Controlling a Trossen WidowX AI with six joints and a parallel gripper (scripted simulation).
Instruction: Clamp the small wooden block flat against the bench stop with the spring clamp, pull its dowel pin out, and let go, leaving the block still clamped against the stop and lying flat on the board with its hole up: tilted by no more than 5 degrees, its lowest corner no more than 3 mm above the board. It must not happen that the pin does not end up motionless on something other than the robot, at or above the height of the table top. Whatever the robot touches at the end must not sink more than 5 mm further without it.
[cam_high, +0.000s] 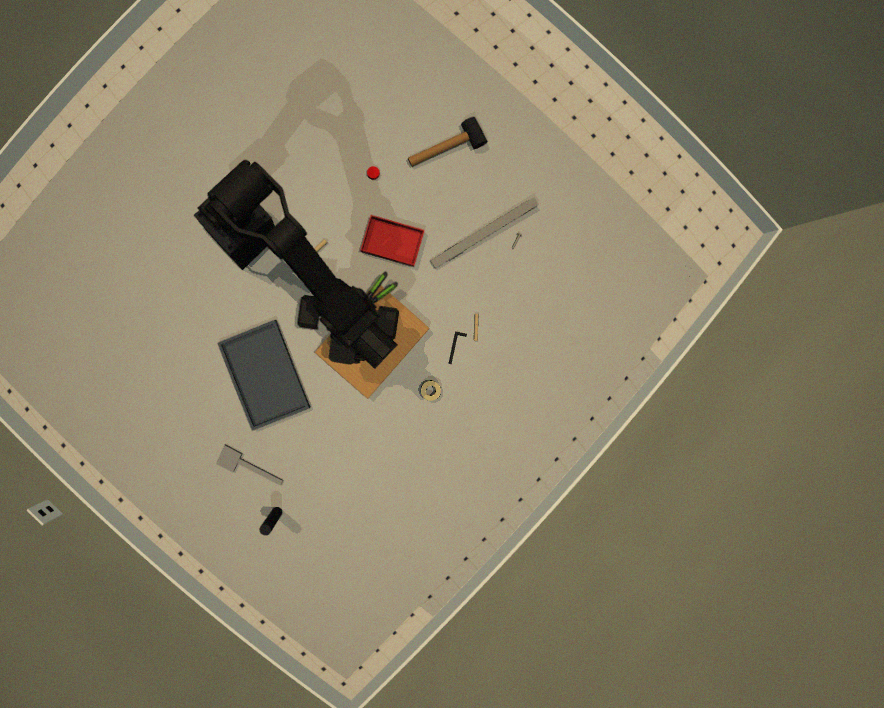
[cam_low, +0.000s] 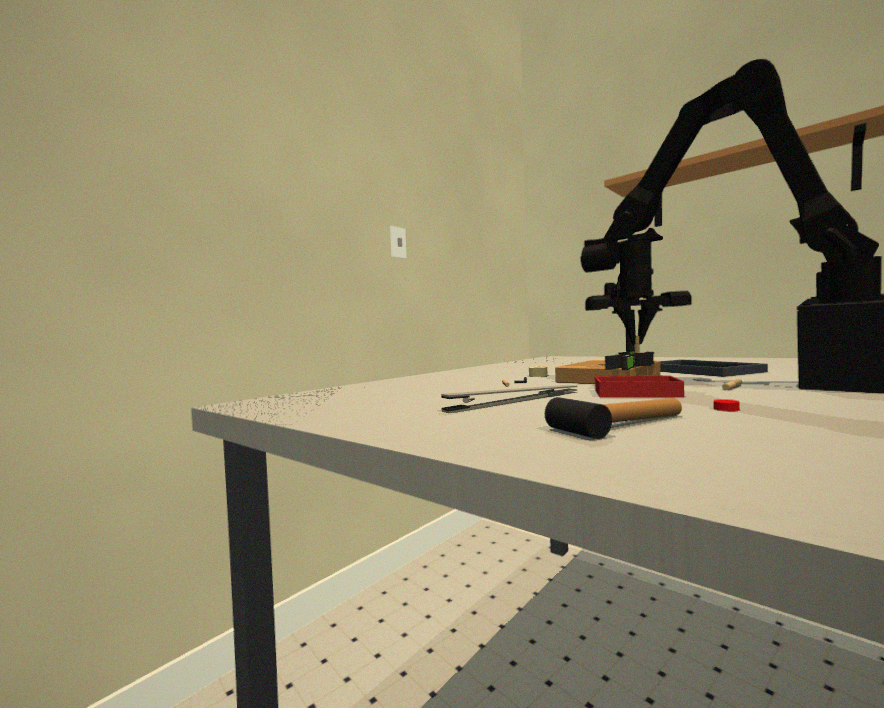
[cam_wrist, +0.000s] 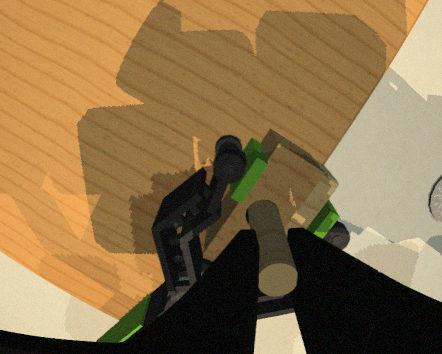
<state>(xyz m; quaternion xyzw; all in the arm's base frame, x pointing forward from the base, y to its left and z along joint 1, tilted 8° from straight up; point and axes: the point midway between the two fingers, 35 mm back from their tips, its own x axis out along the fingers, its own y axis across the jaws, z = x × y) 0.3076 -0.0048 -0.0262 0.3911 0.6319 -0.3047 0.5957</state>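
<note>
My gripper (cam_low: 632, 346) (cam_wrist: 270, 243) points down and is shut on the dowel pin (cam_low: 636, 344) (cam_wrist: 276, 255). The pin rises from the top of the small wooden block (cam_wrist: 295, 172). The spring clamp has black jaws with green pads (cam_wrist: 247, 181), one pad on each side of the wood; its green handles (cam_high: 377, 283) show at the board's edge. A paler wooden strip (cam_wrist: 316, 200) lies beside the right pad; I cannot tell exactly where block and stop meet. They sit at the edge of the wooden board (cam_high: 372, 383) (cam_low: 579, 373) (cam_wrist: 60, 45). The arm hides them from above.
A red tray (cam_high: 391, 241) (cam_low: 639, 388) stands close to the clamp handles. A grey tray (cam_high: 265, 374) lies on the board's other side. A tape roll (cam_high: 430, 379) and a black hex key (cam_high: 453, 349) lie nearby. A mallet (cam_high: 439, 148) (cam_low: 644, 410) lies farther off.
</note>
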